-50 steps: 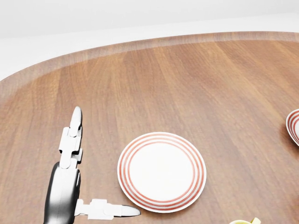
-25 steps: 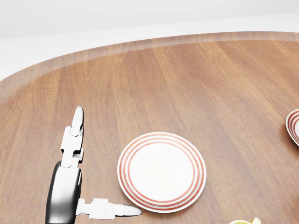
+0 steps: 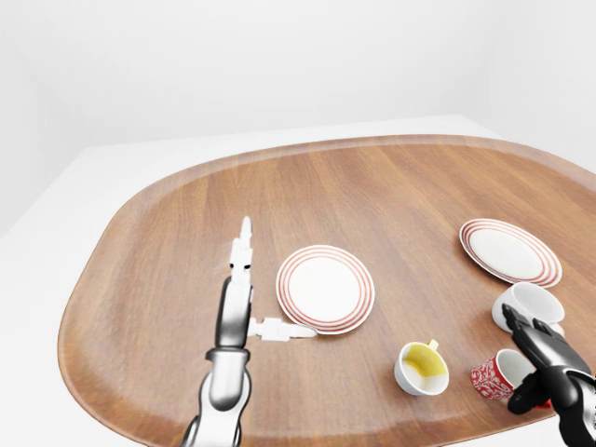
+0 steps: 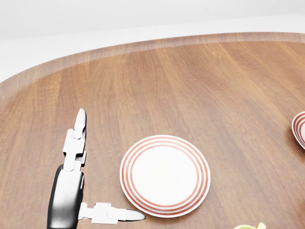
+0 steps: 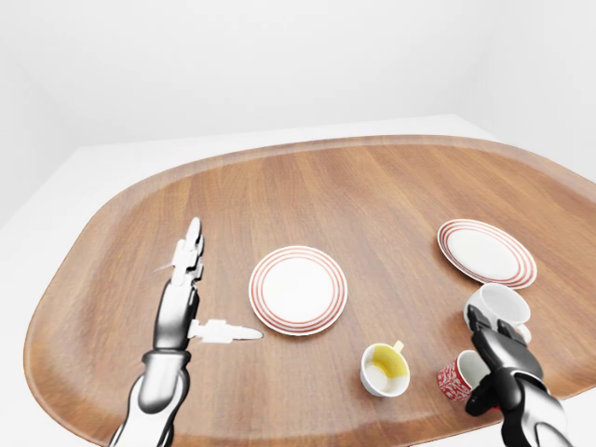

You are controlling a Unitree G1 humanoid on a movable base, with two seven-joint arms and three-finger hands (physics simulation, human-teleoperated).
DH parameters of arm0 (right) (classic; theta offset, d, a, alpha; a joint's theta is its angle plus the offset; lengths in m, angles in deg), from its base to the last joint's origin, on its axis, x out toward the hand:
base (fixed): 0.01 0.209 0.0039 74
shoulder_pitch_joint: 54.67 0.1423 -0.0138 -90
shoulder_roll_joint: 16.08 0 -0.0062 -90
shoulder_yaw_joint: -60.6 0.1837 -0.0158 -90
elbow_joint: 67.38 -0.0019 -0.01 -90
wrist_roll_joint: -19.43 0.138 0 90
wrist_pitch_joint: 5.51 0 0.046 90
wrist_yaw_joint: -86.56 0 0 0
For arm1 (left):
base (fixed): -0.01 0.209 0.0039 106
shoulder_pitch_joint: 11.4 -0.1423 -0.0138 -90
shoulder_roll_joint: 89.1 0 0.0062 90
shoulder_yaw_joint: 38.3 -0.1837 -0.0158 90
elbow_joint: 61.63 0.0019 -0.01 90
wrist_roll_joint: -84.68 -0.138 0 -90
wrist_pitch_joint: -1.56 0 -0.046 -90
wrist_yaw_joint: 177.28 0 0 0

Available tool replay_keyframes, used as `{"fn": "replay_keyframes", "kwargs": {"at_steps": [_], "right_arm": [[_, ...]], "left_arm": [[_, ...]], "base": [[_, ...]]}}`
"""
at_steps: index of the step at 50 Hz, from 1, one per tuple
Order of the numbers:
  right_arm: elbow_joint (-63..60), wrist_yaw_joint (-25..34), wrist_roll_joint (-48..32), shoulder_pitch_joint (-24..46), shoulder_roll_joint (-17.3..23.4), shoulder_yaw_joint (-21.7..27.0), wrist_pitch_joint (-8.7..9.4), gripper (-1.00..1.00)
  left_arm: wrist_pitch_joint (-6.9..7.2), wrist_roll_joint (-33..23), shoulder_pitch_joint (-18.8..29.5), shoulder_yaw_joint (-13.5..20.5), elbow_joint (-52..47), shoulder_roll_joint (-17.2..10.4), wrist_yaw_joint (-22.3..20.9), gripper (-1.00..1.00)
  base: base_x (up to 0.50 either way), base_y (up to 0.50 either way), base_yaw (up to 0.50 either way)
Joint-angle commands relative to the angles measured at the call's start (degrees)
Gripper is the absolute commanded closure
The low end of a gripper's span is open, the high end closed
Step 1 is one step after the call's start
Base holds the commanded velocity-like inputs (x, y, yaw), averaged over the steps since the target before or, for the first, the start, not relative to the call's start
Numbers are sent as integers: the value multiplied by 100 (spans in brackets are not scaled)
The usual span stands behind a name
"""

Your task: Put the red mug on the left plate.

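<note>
The red mug (image 3: 490,376) with a white pattern stands near the table's bottom right edge and seems tilted to the right. My dark right hand (image 3: 518,365) is at its right side, with fingers above its rim and the thumb below, spread about it and not closed. The left plate (image 4: 165,175), white with red rings, is bare; it also shows in the left-eye view (image 3: 325,289). My left hand (image 4: 112,164) lies open and empty just left of that plate, fingers straight and thumb pointing at the plate.
A white mug with a yellow inside (image 3: 421,367) stands left of the red mug, between it and the left plate. A white mug (image 3: 528,302) stands just above my right hand. A second ringed plate (image 3: 509,251) lies at the right. The wooden table's rim (image 3: 84,279) curves round.
In the head view my left hand has drifted very slightly to the right. The plate has not moved.
</note>
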Motion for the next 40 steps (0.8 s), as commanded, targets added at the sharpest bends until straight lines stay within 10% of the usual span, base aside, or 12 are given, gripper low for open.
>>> {"fn": "replay_keyframes", "kwargs": {"at_steps": [1, 11, 12, 14, 40], "right_arm": [[332, -166, 9, 137, 67, -197, 0, -100], [330, -136, 77, 96, 84, -250, 0, -100], [330, -120, 79, 73, 77, -261, 0, -82], [236, -66, 173, 46, 38, -219, 0, 100], [109, 130, 81, -58, -15, -191, 0, 100]], "left_arm": [[4, -5, 10, 4, 10, 5, -1, -100], [5, -26, -10, -26, -4, 2, 16, -100], [5, -25, -12, -27, -5, 0, 18, -100], [-4, -15, -23, -23, -12, -5, 23, -100], [-8, 0, -6, -8, 9, -6, 17, -100]], "base": [[0, 0, 0], [0, 0, 0], [0, 0, 0], [0, 0, 0], [0, 0, 0]]}}
